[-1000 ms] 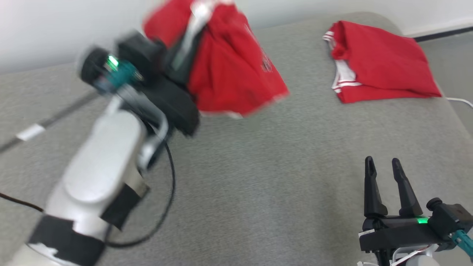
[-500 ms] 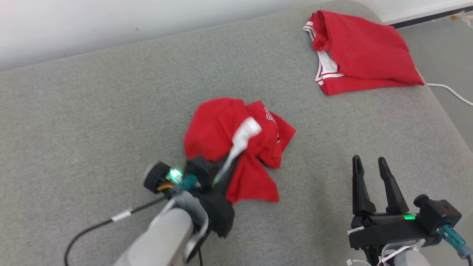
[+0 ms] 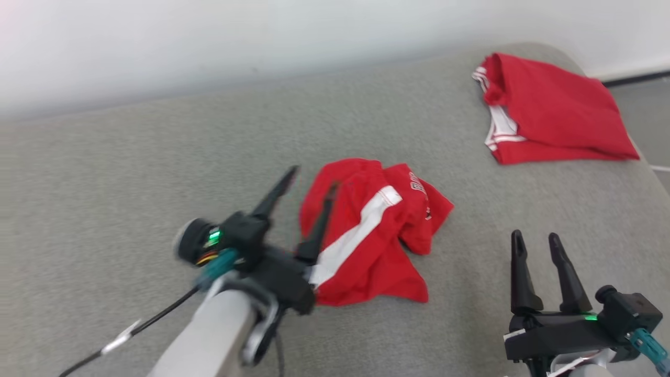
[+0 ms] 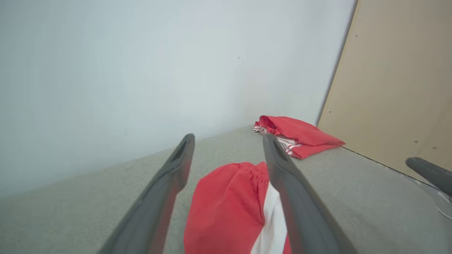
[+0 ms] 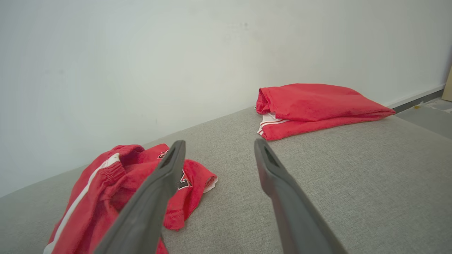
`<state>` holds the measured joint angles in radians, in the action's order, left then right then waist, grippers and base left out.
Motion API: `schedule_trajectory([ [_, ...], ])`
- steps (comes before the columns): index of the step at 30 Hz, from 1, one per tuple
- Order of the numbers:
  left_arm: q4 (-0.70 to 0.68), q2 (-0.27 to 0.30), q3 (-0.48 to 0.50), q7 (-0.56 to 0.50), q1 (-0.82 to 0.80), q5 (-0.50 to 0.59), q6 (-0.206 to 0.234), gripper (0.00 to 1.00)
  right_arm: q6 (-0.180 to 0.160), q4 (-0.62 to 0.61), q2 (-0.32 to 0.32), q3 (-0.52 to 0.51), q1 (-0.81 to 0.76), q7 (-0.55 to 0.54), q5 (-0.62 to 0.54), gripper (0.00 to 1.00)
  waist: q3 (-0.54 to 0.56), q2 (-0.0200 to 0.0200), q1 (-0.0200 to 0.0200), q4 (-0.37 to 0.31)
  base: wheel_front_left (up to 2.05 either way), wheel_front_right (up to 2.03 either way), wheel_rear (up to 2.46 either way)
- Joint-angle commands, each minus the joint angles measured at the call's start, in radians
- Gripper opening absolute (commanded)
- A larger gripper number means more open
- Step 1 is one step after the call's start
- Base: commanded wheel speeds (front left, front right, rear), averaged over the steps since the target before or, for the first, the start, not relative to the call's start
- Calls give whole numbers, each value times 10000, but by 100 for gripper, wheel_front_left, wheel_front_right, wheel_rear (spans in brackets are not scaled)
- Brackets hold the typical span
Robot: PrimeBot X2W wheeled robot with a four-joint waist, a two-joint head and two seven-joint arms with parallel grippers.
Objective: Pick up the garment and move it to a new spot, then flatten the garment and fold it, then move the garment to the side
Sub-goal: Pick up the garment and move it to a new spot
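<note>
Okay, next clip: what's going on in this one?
A two-armed robot is working on a crumpled pair of red shorts with a white stripe, lying in a heap on the grey cushioned surface. The left gripper stands open over the heap and is not closed on the cloth. The right gripper is open and idle off to the side. A second red garment lies folded near the far right corner. The shorts are not yet flattened or folded.

Two garments, a crumpled garment point(image 3: 384, 246) and a folded garment point(image 3: 555, 112); two grippers, left gripper point(image 3: 314, 177) and right gripper point(image 3: 535, 235).
</note>
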<state>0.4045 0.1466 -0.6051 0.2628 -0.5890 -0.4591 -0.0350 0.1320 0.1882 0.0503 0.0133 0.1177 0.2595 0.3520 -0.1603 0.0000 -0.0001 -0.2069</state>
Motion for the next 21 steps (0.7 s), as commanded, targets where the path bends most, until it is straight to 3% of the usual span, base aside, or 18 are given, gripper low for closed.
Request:
schedule_trajectory([
  [1, -319, 279, 322, 21, 510, 199, 146, 100, -22, -74, 1, -96, -165, -25, -99, 100, 657, 0, 1, 699, 0, 0, 0],
  [11, -2026, 1546, 2567, 25, 3020, 679, 840, 100, -22, -415, 65, -314, -653, -353, -206, 100, 1312, 0, 1, 1424, 0, 0, 0],
  [15, -2470, 1686, 3414, 26, 4175, 673, 962, 100, -22, -505, 68, -289, -858, -457, -200, 100, 1531, 0, 1, 1626, 0, 0, 0],
  [21, -3147, 1466, 4282, 27, 5741, 664, 739, 100, -22, -605, 87, -350, -1138, -533, -137, 100, 1735, 0, 1, 1874, 0, 0, 0],
])
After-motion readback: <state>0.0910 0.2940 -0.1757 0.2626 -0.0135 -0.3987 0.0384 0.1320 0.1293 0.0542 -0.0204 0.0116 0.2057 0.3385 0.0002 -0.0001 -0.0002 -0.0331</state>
